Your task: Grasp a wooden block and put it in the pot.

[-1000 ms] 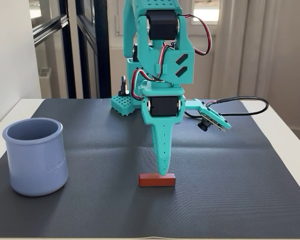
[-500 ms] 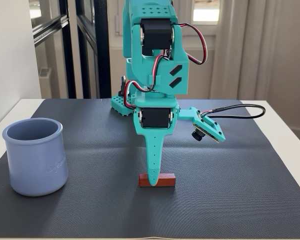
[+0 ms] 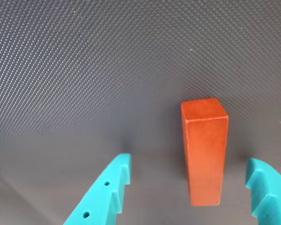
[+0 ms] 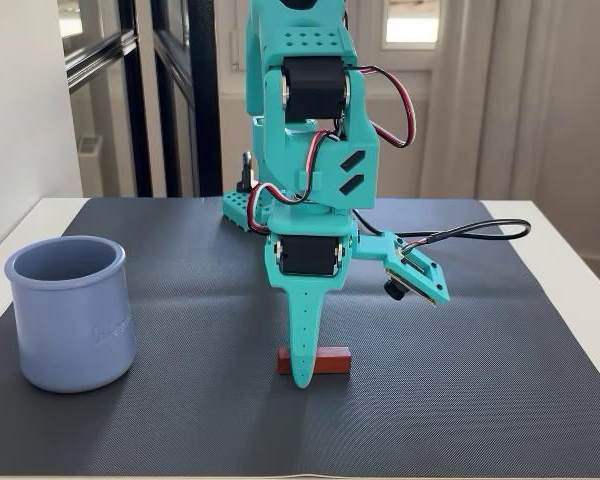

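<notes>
The wooden block [image 3: 204, 152] is a small reddish-brown bar lying flat on the dark mat. In the wrist view it lies between my two teal fingers, nearer the right one, with a gap on each side. My gripper [image 3: 192, 176] is open and empty, lowered to the mat over the block. In the fixed view the gripper [image 4: 305, 375] points straight down, its tip in front of the block [image 4: 330, 359]. The periwinkle-blue pot [image 4: 69, 312] stands upright at the left of the mat, well apart from the gripper. It looks empty.
A dark textured mat [image 4: 460, 400] covers the white table [image 4: 570, 250]. The teal arm base [image 4: 245, 205] stands at the mat's back edge. A wrist camera [image 4: 415, 275] and cable stick out to the right of the gripper.
</notes>
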Tool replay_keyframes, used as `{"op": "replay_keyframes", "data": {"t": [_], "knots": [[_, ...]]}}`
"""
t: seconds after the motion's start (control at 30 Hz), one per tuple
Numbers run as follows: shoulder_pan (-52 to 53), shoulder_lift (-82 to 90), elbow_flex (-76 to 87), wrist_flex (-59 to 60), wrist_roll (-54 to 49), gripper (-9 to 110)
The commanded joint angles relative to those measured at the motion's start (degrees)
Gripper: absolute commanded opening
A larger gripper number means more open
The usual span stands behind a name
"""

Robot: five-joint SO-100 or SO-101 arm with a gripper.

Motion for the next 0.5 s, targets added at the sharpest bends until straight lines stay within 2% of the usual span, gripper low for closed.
{"op": "replay_keyframes", "data": {"t": [0.0,0.27,0.47], "knots": [[-0.09,0.53,-2.29,-0.35,0.44,27],[-0.09,0.62,-2.20,-0.35,0.44,4],[-0.09,0.97,-2.02,-0.35,0.44,0]]}}
